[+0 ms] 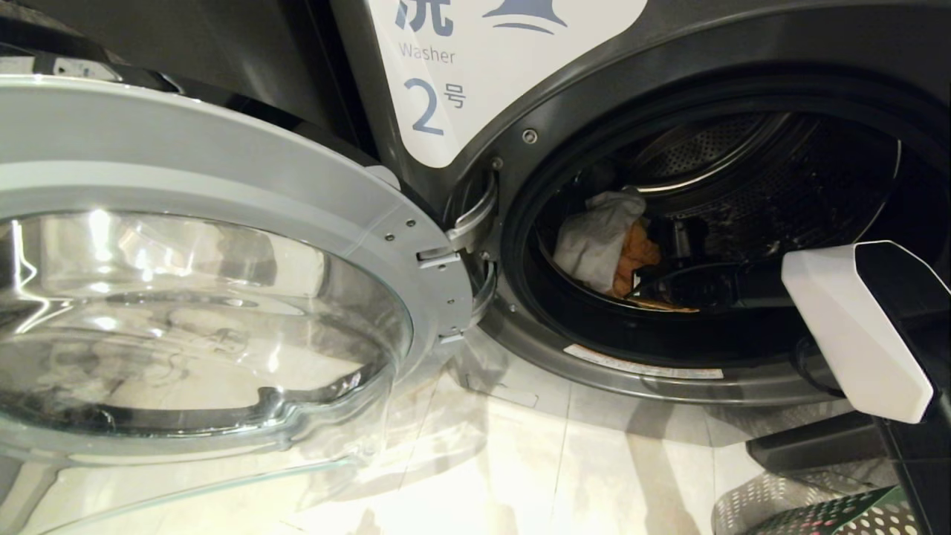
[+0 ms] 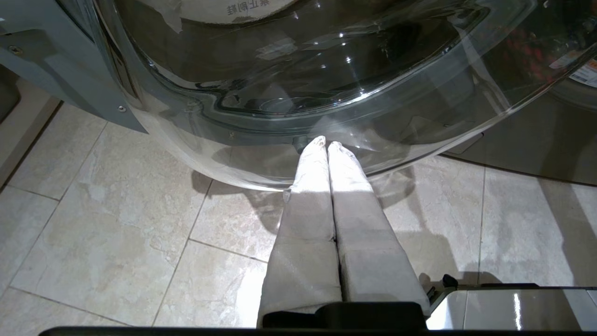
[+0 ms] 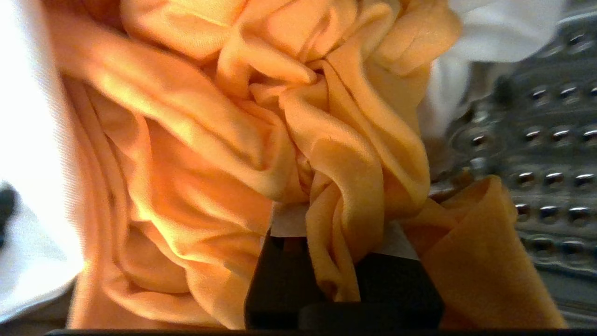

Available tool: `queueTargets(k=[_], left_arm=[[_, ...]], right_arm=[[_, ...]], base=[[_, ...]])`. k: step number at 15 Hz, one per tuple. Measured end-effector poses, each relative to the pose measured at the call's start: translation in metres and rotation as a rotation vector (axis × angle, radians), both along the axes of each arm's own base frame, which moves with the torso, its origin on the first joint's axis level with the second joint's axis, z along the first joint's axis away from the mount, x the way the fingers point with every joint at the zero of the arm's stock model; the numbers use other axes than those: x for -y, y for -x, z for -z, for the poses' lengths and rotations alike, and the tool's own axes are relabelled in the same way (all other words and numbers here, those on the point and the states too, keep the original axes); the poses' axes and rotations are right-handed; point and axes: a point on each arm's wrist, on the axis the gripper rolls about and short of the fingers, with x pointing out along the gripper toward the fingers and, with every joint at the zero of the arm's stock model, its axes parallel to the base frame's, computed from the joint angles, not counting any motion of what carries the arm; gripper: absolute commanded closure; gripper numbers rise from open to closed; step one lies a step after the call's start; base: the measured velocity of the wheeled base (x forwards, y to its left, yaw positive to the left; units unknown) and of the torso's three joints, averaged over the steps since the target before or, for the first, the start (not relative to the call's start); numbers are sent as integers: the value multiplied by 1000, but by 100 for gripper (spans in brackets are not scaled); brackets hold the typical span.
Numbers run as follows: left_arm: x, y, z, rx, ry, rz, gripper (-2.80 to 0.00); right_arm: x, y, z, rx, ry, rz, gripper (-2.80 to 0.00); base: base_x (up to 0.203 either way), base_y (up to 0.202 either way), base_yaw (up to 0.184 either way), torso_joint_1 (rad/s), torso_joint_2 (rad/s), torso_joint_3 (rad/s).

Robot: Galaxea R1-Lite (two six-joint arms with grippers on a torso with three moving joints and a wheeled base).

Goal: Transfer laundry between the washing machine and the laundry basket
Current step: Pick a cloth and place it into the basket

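Note:
The washing machine stands open. In its drum lie an orange garment and a white garment. My right arm reaches through the opening, with the right gripper down at the orange garment. In the right wrist view the right gripper is shut on a fold of the orange garment, which bunches over the fingers and hides their tips. White cloth lies beside it. A corner of the laundry basket shows on the floor below my right arm. My left gripper hangs shut and empty over the floor.
The round glass door swings wide to the left, and its bowl hangs just beyond the left fingertips. The perforated drum wall is close beside the held cloth. Pale floor tiles lie in front of the machine.

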Motion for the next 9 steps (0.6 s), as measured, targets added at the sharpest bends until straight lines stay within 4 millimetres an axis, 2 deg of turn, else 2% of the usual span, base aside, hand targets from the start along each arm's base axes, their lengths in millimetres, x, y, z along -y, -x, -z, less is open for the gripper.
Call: queueTargets(k=[4,9], left_arm=[[0,0,0,0,0,0,0],[0,0,0,0,0,0,0]], right_arm=[[-2,6,-22,41,-4,-6,0],[-12,23,-46,60,-5,-25,0]], base=[[0,0,0,0,0,0],[0,0,0,0,0,0]])
